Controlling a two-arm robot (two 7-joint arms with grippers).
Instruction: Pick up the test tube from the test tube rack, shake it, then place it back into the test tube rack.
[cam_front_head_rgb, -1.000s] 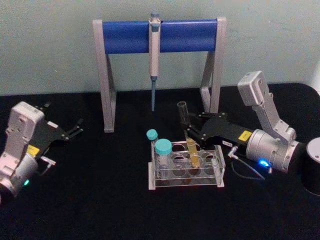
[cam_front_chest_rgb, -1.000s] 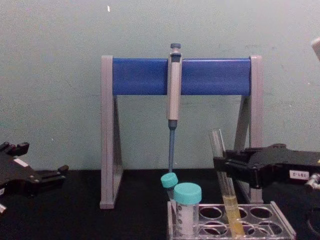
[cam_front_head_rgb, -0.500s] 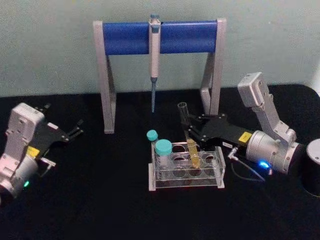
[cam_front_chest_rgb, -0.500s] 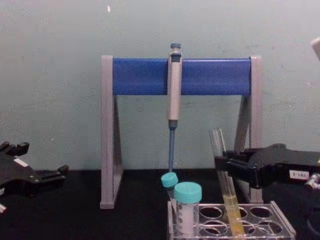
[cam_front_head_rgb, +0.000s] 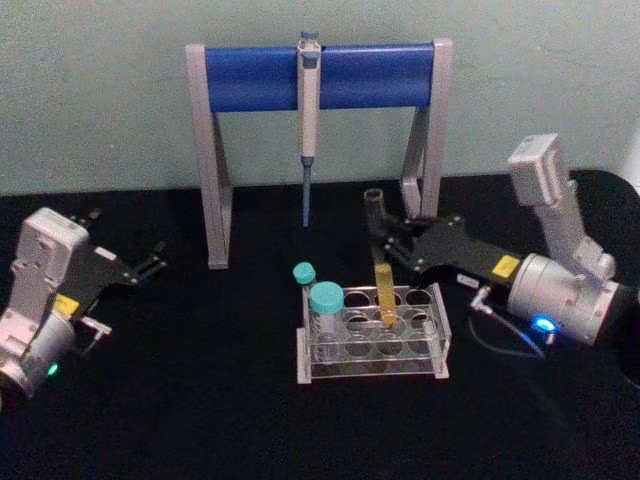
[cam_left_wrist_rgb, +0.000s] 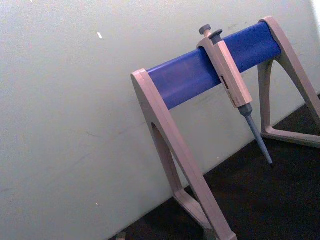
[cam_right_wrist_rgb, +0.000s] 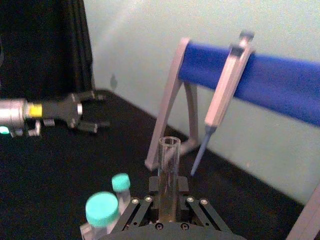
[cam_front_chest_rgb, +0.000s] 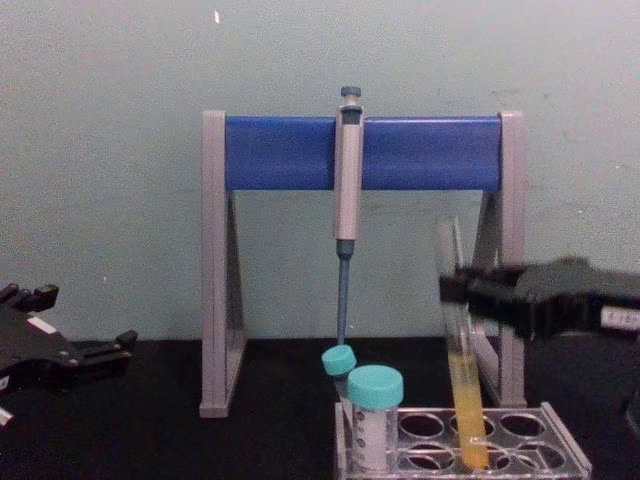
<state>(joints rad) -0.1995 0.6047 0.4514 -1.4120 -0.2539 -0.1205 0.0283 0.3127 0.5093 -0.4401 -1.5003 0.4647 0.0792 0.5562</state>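
Observation:
The test tube (cam_front_head_rgb: 380, 258) is a long clear glass tube with yellow liquid in its lower part (cam_front_chest_rgb: 466, 412). It hangs nearly upright over the test tube rack (cam_front_head_rgb: 438, 345), a low clear plastic rack with round holes. Its rounded tip sits at about the level of the rack's top holes (cam_front_chest_rgb: 560, 440). My right gripper (cam_front_head_rgb: 378, 243) comes in from the right and is shut on the test tube's upper half; in the right wrist view its fingers (cam_right_wrist_rgb: 141, 206) flank the glass (cam_right_wrist_rgb: 169, 165). My left gripper (cam_front_head_rgb: 150, 264) rests open at the far left of the table.
Two teal-capped vials (cam_front_head_rgb: 325, 300) stand at the rack's left end. Behind the rack stands a tall grey-and-blue pipette stand (cam_front_head_rgb: 320, 75) with a pipette (cam_front_head_rgb: 308, 120) hanging from its bar. The black table (cam_front_head_rgb: 200, 400) ends at a pale wall.
My right gripper has risen and shifted slightly right with the test tube, drawing it up out of the rack. The left arm has not moved.

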